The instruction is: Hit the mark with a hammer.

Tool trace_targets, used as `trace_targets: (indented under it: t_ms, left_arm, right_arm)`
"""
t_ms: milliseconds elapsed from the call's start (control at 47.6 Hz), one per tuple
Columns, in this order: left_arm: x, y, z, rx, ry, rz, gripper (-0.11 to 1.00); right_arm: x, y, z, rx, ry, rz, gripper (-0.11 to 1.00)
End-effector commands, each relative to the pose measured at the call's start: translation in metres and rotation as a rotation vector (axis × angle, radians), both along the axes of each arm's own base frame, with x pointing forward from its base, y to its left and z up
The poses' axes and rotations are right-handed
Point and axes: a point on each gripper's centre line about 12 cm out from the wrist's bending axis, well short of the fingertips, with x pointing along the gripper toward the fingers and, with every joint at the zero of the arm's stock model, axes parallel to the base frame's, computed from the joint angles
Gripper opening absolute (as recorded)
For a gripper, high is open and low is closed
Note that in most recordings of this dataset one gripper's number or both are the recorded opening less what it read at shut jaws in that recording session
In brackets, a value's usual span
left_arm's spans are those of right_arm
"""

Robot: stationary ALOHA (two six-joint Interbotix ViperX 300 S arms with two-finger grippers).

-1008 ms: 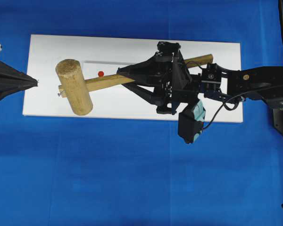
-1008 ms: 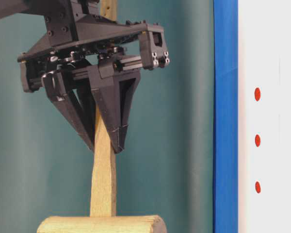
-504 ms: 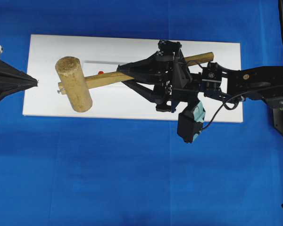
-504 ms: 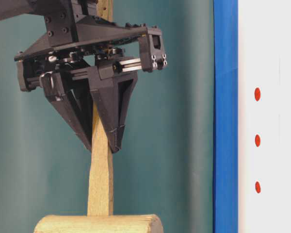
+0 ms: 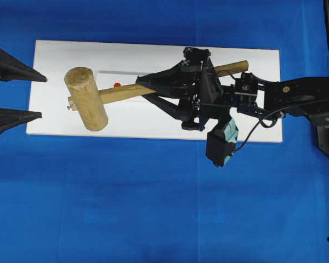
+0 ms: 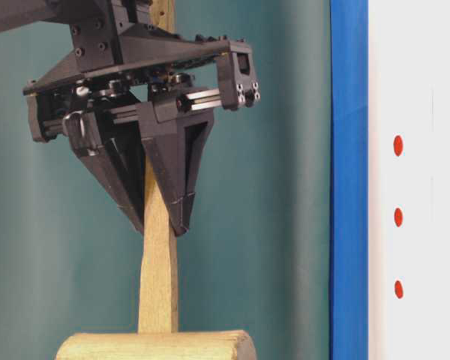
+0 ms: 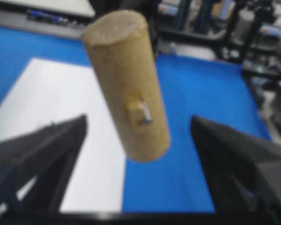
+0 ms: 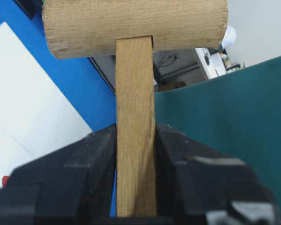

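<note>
At the far left of the overhead view your left gripper (image 5: 37,96) stands with its two black fingers spread wide apart, holding nothing, its tips just over the left edge of the white board (image 5: 153,123). The left wrist view shows the same: two dark fingers (image 7: 42,154) splayed to either side, with the hammer (image 7: 126,79) head hanging in the open space ahead of them, touching neither.

Moving right, the hammer (image 5: 86,100) has its thick cylindrical head above the left part of the board, and its squared handle runs rightward, tilting slightly toward the board's far edge. Just beside the handle, on its far side and partly covered by it, you see one red dot, the mark (image 5: 117,84); the head is to the left of that dot, not over it.

Further right, your right gripper (image 5: 145,87) is clamped on the handle, roughly midway along its length. The right wrist view confirms it: both black fingers (image 8: 91,159) press against the two sides of the wooden handle, the head (image 8: 133,26) beyond them.

In the table-level view, three red dots (image 6: 398,217) sit in a row on the white surface at the right, apart from the gripped handle (image 6: 159,277).
</note>
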Motion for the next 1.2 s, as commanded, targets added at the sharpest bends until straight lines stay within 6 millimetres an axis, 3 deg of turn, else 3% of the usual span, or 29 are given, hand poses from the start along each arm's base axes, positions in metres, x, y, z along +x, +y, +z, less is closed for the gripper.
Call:
trace_targets:
  t_ms: [0,315,672,861,1092,1176]
  left_arm:
    - [0.003,0.001,0.005,-0.011,-0.02,0.004,0.94]
    - [0.021,0.002,0.005,-0.047,-0.044,0.012,0.94]
    - [0.083,0.003,-0.005,-0.063,0.003,0.017,0.94]
    - [0.103,0.002,-0.005,-0.065,0.022,0.017,0.94]
    - [0.107,0.003,-0.004,-0.064,0.023,0.017,0.93]
    - [0.107,0.003,-0.005,-0.07,0.025,0.018,0.84]
  right_arm:
    - [0.001,0.0,0.027,0.001,-0.075,-0.002,0.1]
    - [0.003,-0.001,0.029,-0.015,-0.079,-0.003,0.1]
    - [0.003,-0.001,0.027,-0.011,-0.057,0.001,0.1]
    - [0.004,-0.002,0.029,-0.01,-0.063,-0.001,0.1]
    - [0.004,-0.003,0.031,-0.005,-0.067,-0.004,0.1]
    - [0.005,-0.003,0.031,-0.002,-0.069,-0.005,0.1]
